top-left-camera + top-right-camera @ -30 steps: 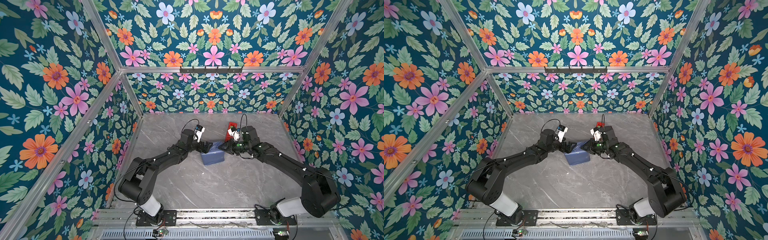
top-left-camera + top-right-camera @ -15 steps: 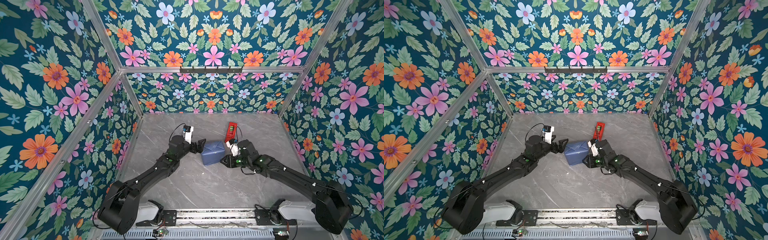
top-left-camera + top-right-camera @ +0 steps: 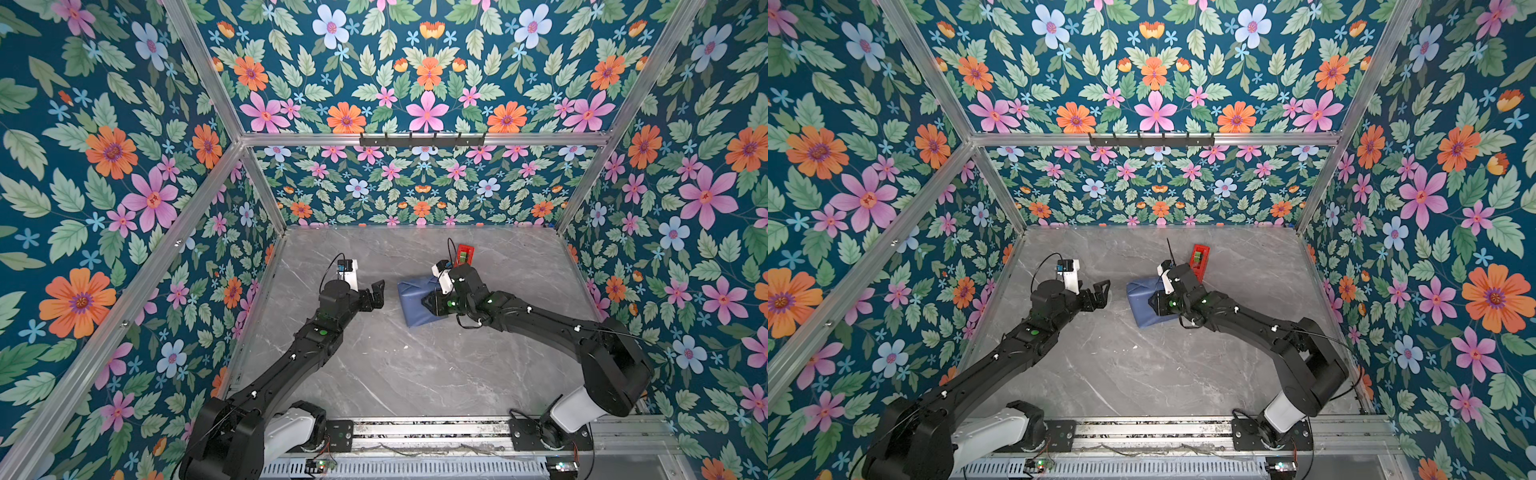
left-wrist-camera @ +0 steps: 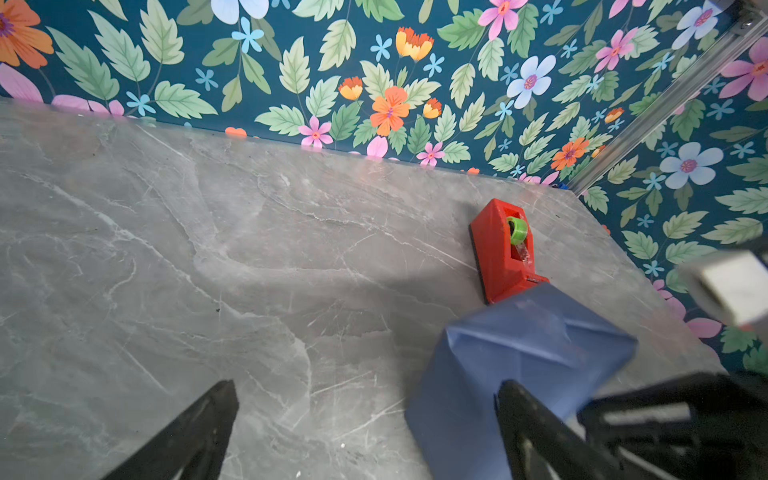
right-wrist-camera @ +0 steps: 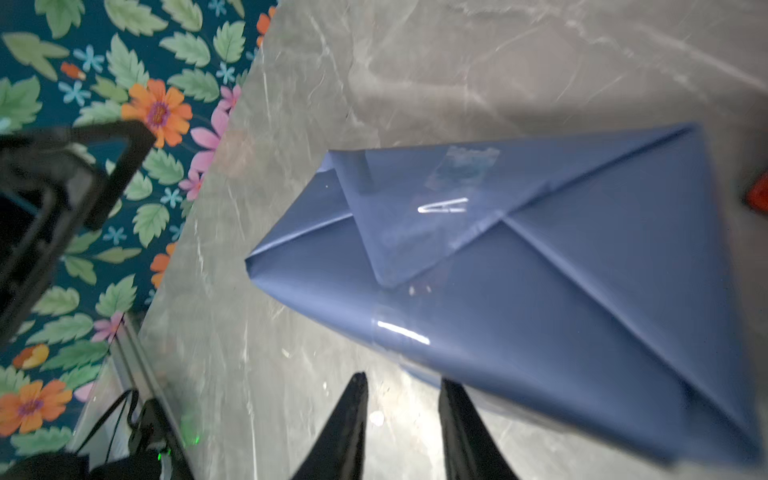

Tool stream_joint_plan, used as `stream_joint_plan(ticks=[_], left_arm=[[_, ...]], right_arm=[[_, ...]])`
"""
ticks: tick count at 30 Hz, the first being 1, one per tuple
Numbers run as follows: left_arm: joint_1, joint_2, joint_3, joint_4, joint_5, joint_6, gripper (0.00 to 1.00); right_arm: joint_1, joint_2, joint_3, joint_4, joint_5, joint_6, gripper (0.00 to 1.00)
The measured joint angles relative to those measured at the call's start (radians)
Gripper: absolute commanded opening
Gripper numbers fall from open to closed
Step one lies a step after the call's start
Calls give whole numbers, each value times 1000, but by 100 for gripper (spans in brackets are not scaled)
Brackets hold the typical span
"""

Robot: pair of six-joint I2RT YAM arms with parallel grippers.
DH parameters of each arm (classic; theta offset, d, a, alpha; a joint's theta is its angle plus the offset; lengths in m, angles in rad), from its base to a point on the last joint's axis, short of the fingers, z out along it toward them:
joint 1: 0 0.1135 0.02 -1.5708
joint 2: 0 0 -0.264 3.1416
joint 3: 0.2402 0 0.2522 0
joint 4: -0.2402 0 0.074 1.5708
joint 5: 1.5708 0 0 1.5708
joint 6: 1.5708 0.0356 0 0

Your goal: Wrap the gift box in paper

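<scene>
The paper (image 3: 415, 301) (image 3: 1142, 305), slate-blue side out, is folded into a parcel on the table. It hides the gift box completely. Clear tape (image 5: 415, 232) shines over its triangular end flap in the right wrist view. My left gripper (image 3: 377, 294) (image 3: 1100, 293) (image 4: 365, 388) hangs open a short way left of the parcel (image 4: 519, 353), touching nothing. My right gripper (image 3: 430, 303) (image 5: 405, 379) sits at the parcel's right side. Its jaws stand slightly apart, with only bare table between them, and one finger (image 5: 461, 415) lies close under the paper's edge (image 5: 540, 291).
A red tape dispenser (image 3: 464, 254) (image 3: 1199, 254) (image 4: 503, 253) with a green roll stands just behind the parcel. Floral walls close in the grey marble table (image 3: 415, 374) on three sides. The arm bases sit on a rail (image 3: 415, 428) at the near edge.
My left gripper has drawn back to the left, off the parcel. The right gripper turned at the parcel's right side, and its jaws parted a little.
</scene>
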Motion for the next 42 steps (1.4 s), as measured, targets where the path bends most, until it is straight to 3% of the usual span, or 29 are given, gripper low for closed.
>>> stream_joint_plan(ticks=[6,11,14,20,24,27,34,42], left_arm=[[4,-32,-53,2,9,-17,100],[4,-74,-92,12,7,-38,100],[5,-87,-111,23,-6,-49,100],[7,-56,-116,81,-28,-92,100],[10,56,-52,109,-28,-132,99],[10,195,43,126,2,-187,96],[11,539,251,168,81,-279,88],[12,745,381,190,122,-309,86]], right_arm=[[-129,76,66,16,-117,67,32],[-156,-84,-4,-7,-107,49,42],[-158,-206,-68,-56,-2,-3,55],[-192,-411,-198,-141,294,-110,95],[-254,-460,-255,-134,361,-125,99],[-256,-407,-241,-89,281,-118,99],[-245,-53,3,-1,92,-10,91],[-218,307,297,-14,24,52,86]])
